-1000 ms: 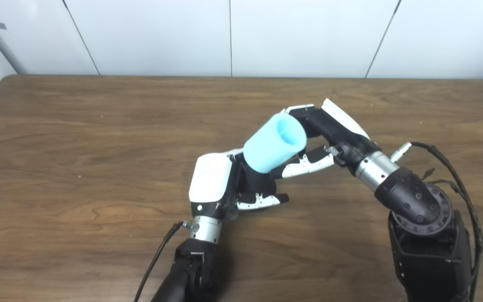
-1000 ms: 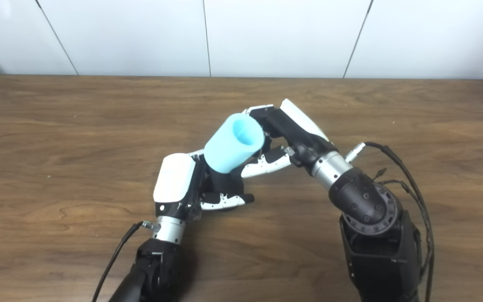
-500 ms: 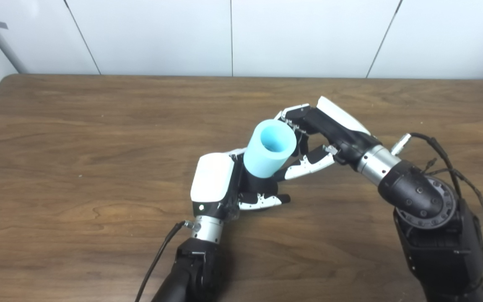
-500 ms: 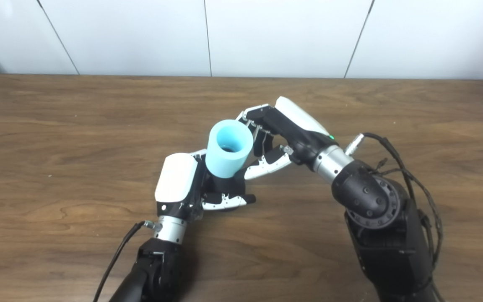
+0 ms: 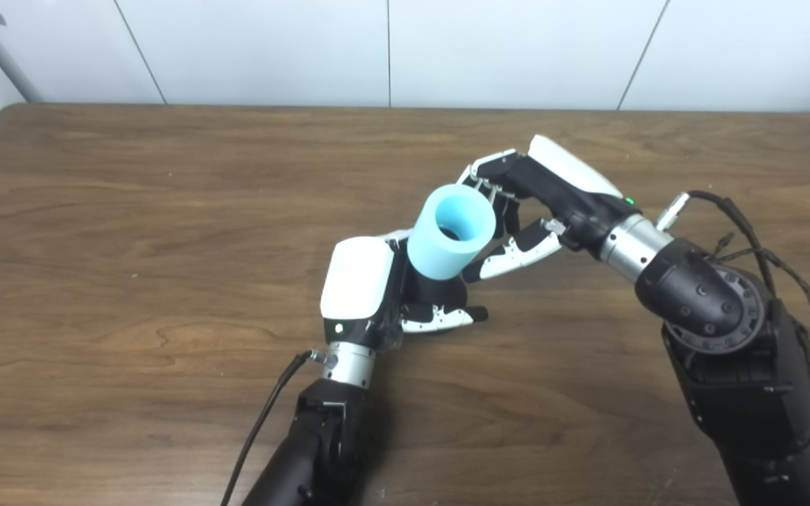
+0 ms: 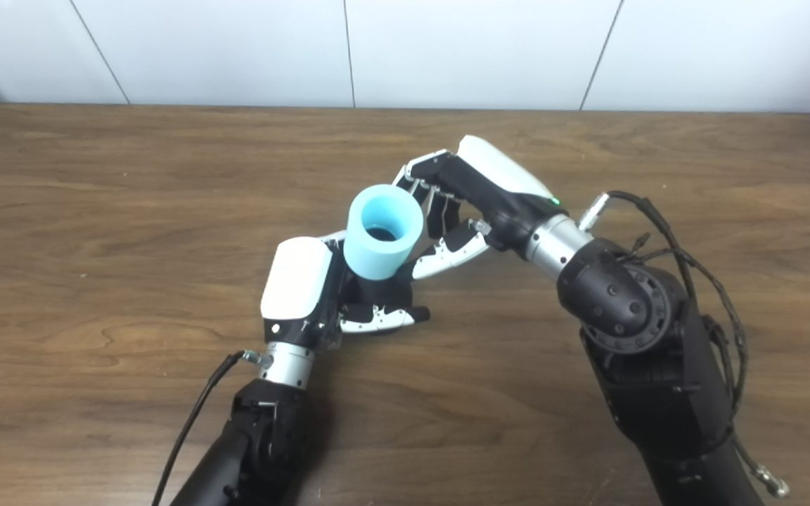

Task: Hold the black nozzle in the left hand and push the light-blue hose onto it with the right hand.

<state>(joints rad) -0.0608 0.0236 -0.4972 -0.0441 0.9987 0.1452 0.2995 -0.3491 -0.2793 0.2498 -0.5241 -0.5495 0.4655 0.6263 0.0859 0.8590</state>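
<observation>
The light-blue hose (image 5: 451, 232) is a short thick tube standing nearly upright, its open end up and a dark inside showing. Its lower end sits over the black nozzle (image 5: 433, 292), of which only a dark stub shows below the hose. My left hand (image 5: 384, 295) is shut on the nozzle at table level. My right hand (image 5: 528, 204) is just right of the hose with its fingers (image 6: 440, 207) against the hose's far side and its thumb below; whether it still grips the hose is unclear.
The brown wooden table (image 5: 131, 246) stretches wide to the left and behind the hands. White wall panels (image 5: 271, 49) rise behind the far edge. Cables (image 5: 763, 239) hang off the right forearm.
The hose has swung from tilted toward the right to nearly upright over the nozzle. My right hand has turned a little. The camera has tipped slightly downward.
</observation>
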